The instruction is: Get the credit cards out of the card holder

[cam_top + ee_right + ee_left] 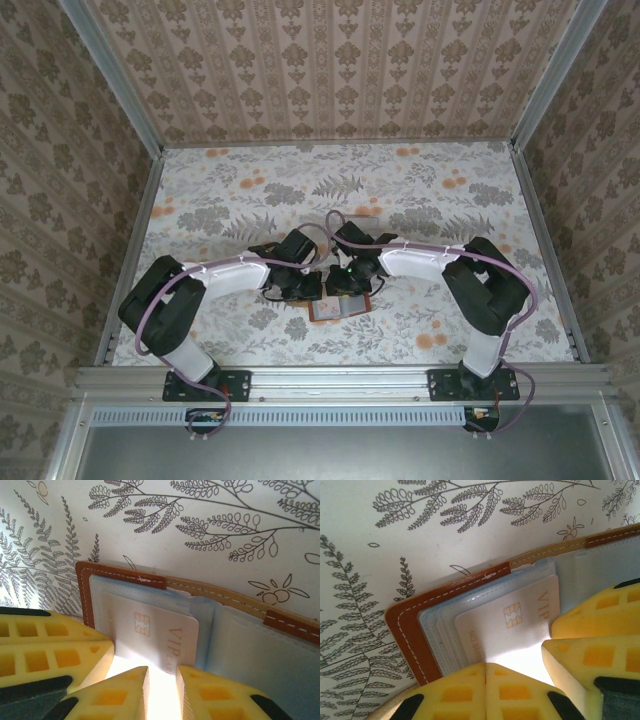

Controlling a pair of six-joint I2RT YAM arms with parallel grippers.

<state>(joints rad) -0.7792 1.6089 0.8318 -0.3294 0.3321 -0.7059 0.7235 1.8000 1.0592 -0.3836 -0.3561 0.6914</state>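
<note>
A pale VIP chip card (510,630) sat partly out of its slot in the open brown leather card holder (402,625) on the fern-print surface (420,550). The left hand (486,692), pressed together, sat at the holder's near edge. The right hand (161,690) flanked the card, but whether it gripped could not be told. A clean draw likely needed the holder pinned and 1 flat pull along the slot.

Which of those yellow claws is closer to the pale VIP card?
Right, narrowly. The right gripper seems to straddle the near edge of the VIP card, fingers slightly parted. The left gripper, shut, sits just beside the card's corner, over the brown-edged end of the card holder.
</note>
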